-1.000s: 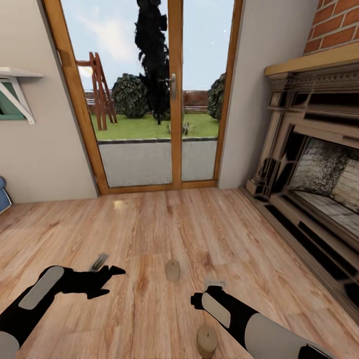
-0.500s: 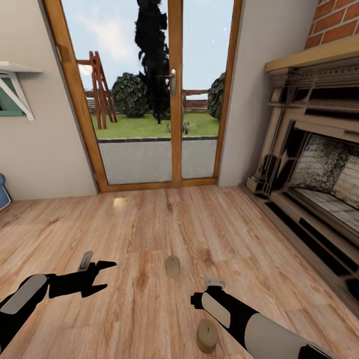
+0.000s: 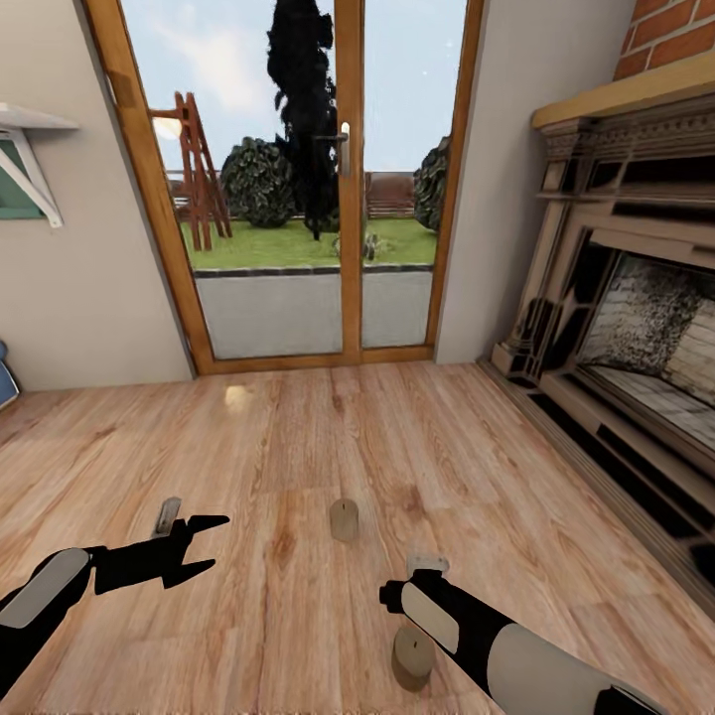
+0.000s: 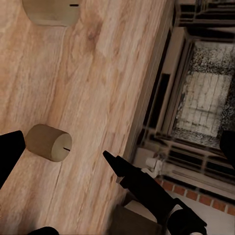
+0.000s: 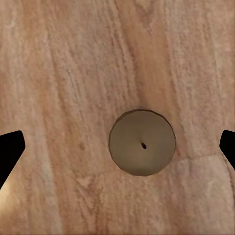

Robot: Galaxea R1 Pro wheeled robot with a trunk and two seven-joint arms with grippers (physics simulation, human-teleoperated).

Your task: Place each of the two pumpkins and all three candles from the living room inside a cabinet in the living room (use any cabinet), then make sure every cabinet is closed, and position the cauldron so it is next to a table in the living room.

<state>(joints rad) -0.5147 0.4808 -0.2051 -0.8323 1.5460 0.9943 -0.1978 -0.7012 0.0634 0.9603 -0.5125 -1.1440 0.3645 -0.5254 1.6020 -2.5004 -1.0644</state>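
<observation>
Two candles (image 3: 344,519) stand on wooden floor (image 3: 298,467); both grippers' fingers (image 4: 128,174) spread apart.

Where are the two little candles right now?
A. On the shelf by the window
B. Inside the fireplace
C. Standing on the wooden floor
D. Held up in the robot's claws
C: one candle stands upright on the wooden floor ahead of the arms, and the other candle stands on the boards beside the right arm; neither is held.
</observation>
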